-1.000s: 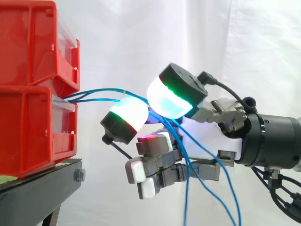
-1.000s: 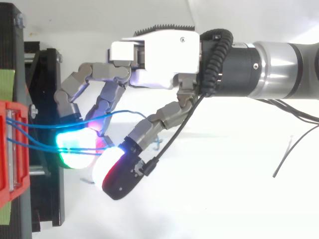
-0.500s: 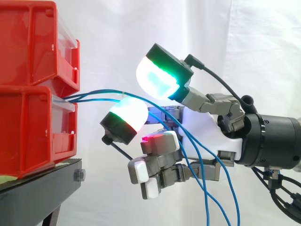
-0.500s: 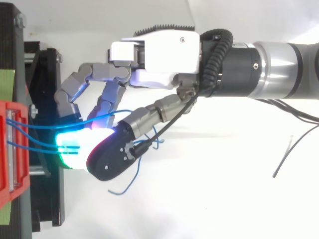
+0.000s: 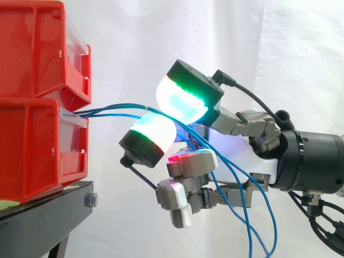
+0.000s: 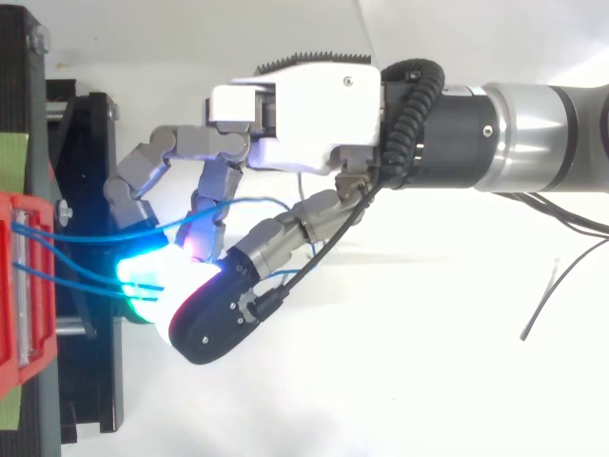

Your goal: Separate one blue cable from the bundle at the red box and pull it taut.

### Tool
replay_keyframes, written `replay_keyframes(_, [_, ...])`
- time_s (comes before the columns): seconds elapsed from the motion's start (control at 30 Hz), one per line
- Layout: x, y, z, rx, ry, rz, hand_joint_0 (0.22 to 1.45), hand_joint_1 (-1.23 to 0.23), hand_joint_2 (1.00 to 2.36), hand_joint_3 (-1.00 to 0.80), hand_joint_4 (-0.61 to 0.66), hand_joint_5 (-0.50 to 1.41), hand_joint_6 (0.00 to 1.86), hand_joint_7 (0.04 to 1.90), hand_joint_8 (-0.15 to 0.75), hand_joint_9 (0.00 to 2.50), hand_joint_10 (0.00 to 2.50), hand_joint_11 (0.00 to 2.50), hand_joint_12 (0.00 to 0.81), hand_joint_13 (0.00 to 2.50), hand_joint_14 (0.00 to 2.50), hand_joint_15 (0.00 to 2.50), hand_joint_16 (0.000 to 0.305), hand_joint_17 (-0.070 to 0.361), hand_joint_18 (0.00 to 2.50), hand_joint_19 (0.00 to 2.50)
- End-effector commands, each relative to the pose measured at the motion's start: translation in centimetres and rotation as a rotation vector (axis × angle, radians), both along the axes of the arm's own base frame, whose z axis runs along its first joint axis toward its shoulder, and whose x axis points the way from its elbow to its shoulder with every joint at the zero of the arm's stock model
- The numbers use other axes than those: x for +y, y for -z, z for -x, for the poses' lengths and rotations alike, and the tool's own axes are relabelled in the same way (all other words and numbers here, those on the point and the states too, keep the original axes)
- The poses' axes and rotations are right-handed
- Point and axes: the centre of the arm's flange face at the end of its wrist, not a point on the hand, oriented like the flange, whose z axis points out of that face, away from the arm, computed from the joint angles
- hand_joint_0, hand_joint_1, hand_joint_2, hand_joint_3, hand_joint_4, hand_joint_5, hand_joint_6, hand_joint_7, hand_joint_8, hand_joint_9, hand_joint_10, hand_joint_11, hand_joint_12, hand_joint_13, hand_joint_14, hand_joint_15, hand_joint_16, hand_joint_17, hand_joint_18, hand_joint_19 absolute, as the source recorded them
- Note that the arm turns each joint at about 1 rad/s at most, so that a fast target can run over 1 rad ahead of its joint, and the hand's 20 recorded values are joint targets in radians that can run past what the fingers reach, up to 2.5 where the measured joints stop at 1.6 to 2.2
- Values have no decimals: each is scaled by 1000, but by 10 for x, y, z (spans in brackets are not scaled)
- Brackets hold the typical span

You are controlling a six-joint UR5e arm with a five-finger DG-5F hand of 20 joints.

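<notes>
Two red bins [image 5: 32,54] stacked; roughly three blue cables [image 5: 110,110] from lower bin [image 5: 32,150], pinched between hand [image 5: 236,156] fingertips [image 5: 185,99]

Hand [image 6: 295,114]: white moulded palm housing with a ribbed black edge along one side and one small screw on its flat face. Fingers [image 6: 133,171]: chains of grey metal links. Pads [image 5: 180,99]: thick domes glowing white-cyan with a green band, each backed by a black cap. One smaller tip glows red-magenta and two are plain white. Arm [image 6: 533,133]: black wrist collar, then silver-grey tube.
</notes>
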Motion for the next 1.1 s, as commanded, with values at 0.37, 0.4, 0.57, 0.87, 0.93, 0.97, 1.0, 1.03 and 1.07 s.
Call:
replay_keyframes(0.37, [0,0,0,-1,1,12,519,-1037,1000,-500,19,-116,951,977,328,1321,14,1269,358,1179,29,919,42,95,1058,803])
replay_keyframes(0.4, [0,0,0,-1,1,12,518,-1036,1000,-500,16,-116,951,968,328,1320,15,1280,361,1178,29,927,42,95,1055,801])
replay_keyframes(0.57, [-1,0,0,-1,3,12,459,-999,1000,-500,44,-120,941,958,344,1310,13,1269,382,1181,27,914,46,104,1072,784])
replay_keyframes(0.87, [-1,0,0,-1,3,12,499,-450,1000,-500,54,-114,901,955,336,1379,14,1238,375,1198,27,912,46,102,1060,823])
replay_keyframes(0.93, [-1,0,0,-1,3,12,527,-404,1000,-500,45,-115,895,989,322,1381,16,1223,363,1193,28,923,43,98,1043,841])
replay_keyframes(0.97, [-1,0,0,-1,3,12,542,-391,1000,-500,35,-116,892,998,317,1381,16,1240,359,1190,28,923,42,95,1034,849])
replay_keyframes(1.0, [-1,0,0,-1,3,12,552,-383,1000,-500,32,-117,891,1012,314,1379,16,1246,356,1189,28,931,42,94,1029,854])
replay_keyframes(1.03, [0,0,0,-1,1,12,566,-383,1000,-500,20,-118,889,1019,312,1378,17,1255,353,1193,29,933,41,91,1022,868])
replay_keyframes(1.07, [0,0,0,-1,1,12,577,-384,1000,-500,17,-118,888,1024,309,1376,18,1254,350,1193,28,936,40,90,1017,872])
